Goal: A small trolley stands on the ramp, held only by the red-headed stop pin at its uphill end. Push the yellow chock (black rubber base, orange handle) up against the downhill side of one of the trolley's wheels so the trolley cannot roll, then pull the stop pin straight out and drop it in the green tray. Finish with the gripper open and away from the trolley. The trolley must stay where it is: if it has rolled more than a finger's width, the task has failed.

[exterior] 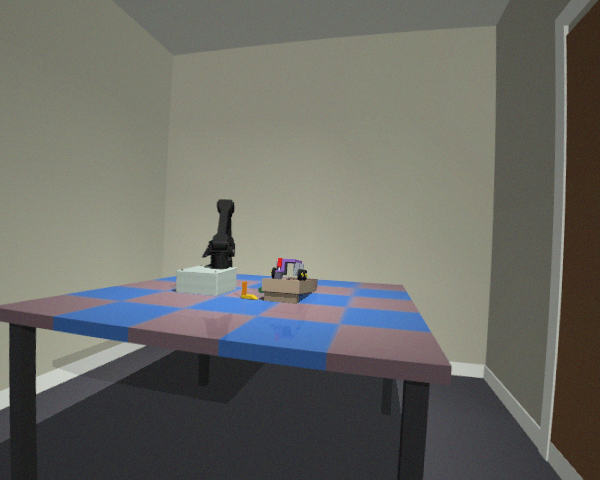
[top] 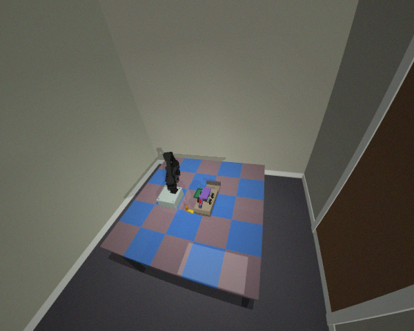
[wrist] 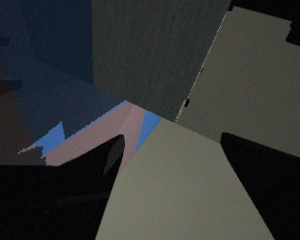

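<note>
The purple trolley point(top: 205, 192) point(exterior: 290, 260) stands on the tan ramp point(top: 202, 210) point(exterior: 285, 285). The red-headed stop pin point(top: 200, 201) point(exterior: 279, 262) is at its uphill end, nearest the top and exterior views. The yellow chock point(top: 190, 211) point(exterior: 249, 297) stands on the table beside the ramp's uphill end, its orange handle upright; it touches no wheel. Its black rubber base cannot be made out. The green tray point(top: 196, 193) lies beside the ramp, partly hidden by the trolley. My gripper point(wrist: 171, 138) is open and empty, back by the arm's base, away from all of these.
The folded black arm point(top: 172, 174) point(exterior: 224, 227) stands on a pale base block point(top: 170, 198) point(exterior: 204, 280), left of the chock and tray. A raised board point(top: 213, 183) closes the ramp's downhill end. The checkered table point(top: 214, 227) point(exterior: 186, 320) carries everything.
</note>
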`<action>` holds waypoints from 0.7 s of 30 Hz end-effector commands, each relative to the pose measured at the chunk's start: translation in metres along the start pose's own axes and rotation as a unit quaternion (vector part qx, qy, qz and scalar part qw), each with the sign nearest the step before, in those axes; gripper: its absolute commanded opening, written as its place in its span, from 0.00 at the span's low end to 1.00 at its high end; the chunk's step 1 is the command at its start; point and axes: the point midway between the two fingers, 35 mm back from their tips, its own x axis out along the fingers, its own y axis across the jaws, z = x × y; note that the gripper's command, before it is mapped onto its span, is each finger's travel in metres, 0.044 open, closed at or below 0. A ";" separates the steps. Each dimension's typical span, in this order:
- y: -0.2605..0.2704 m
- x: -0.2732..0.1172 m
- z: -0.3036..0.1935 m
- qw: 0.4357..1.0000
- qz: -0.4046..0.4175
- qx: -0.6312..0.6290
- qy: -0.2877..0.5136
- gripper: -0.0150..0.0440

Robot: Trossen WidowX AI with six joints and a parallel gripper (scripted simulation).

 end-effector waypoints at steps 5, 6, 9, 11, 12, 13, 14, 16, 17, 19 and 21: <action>0.001 -0.008 0.005 1.000 0.019 -0.003 0.013 0.71; 0.001 -0.012 0.008 0.999 0.028 -0.004 0.019 0.67; 0.001 -0.024 0.017 0.998 0.057 -0.006 0.037 0.58; 0.001 -0.031 0.023 0.996 0.076 -0.007 0.049 0.58; 0.001 -0.035 0.026 0.995 0.086 -0.007 0.054 0.58; 0.001 -0.038 0.030 0.994 0.095 -0.006 0.060 0.58; 0.000 -0.042 0.033 0.992 0.105 -0.006 0.065 0.58; 0.000 -0.049 0.040 0.989 0.125 -0.005 0.076 0.58; -0.001 -0.052 0.044 0.988 0.135 -0.004 0.081 0.58; -0.002 -0.058 0.052 0.984 0.154 -0.001 0.090 0.58; -0.004 -0.063 0.058 0.980 0.172 -0.003 0.101 0.58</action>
